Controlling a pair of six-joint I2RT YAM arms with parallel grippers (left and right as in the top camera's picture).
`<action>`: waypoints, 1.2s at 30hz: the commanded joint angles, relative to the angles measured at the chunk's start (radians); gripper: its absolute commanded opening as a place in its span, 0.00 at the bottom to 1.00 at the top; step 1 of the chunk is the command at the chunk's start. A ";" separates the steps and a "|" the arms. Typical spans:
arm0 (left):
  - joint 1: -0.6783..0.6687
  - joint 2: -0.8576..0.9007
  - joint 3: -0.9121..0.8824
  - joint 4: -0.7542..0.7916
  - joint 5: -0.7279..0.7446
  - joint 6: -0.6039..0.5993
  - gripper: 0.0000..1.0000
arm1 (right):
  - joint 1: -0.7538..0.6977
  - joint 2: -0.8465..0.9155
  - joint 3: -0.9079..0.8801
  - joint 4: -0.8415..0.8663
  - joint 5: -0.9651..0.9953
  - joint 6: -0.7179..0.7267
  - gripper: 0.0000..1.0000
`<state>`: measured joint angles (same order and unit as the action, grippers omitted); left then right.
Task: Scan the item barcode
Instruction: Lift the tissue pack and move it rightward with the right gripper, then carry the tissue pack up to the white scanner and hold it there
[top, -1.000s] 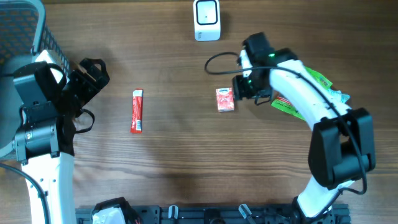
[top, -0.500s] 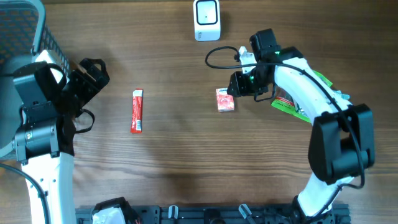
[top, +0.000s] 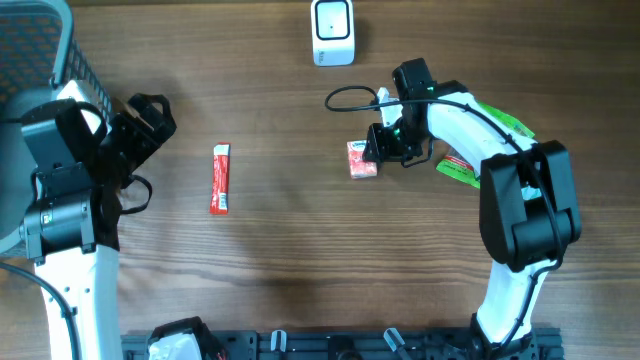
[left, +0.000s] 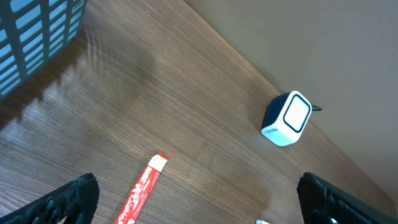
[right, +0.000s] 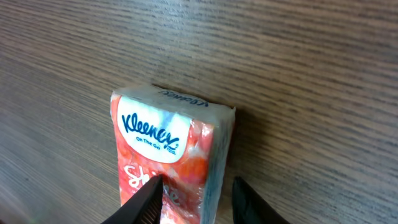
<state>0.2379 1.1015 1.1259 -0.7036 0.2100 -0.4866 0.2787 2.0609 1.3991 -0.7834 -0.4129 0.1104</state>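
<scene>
Near tissue pack (top: 360, 162), green packets (top: 512, 125), red stick (top: 220, 179) apart, scanner (top: 332, 32) beyond

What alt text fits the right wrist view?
A red-and-white Kleenex tissue pack lies on a wooden table. The right end effector sits at its near end, dark fingertips apart; contact is unclear.

Scanner (top: 332, 32) at counter (top: 300, 260) far edge, centre. Kleenex tissue pack (top: 361, 159) before it, slightly right. Stick sachet (top: 220, 179) well left of pack. Basket (top: 40, 40) far-left corner.
</scene>
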 joint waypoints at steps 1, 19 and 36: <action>0.006 -0.002 0.001 0.002 0.002 0.012 1.00 | 0.003 0.026 -0.001 0.005 -0.023 0.002 0.29; 0.006 -0.002 0.001 0.002 0.002 0.012 1.00 | -0.003 -0.016 -0.056 0.064 -0.034 -0.018 0.04; 0.006 -0.002 0.001 0.002 0.002 0.012 1.00 | -0.005 -0.610 0.032 -0.015 0.230 -0.003 0.04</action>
<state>0.2379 1.1015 1.1259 -0.7040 0.2104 -0.4866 0.2722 1.5055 1.3857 -0.7418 -0.3756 0.0601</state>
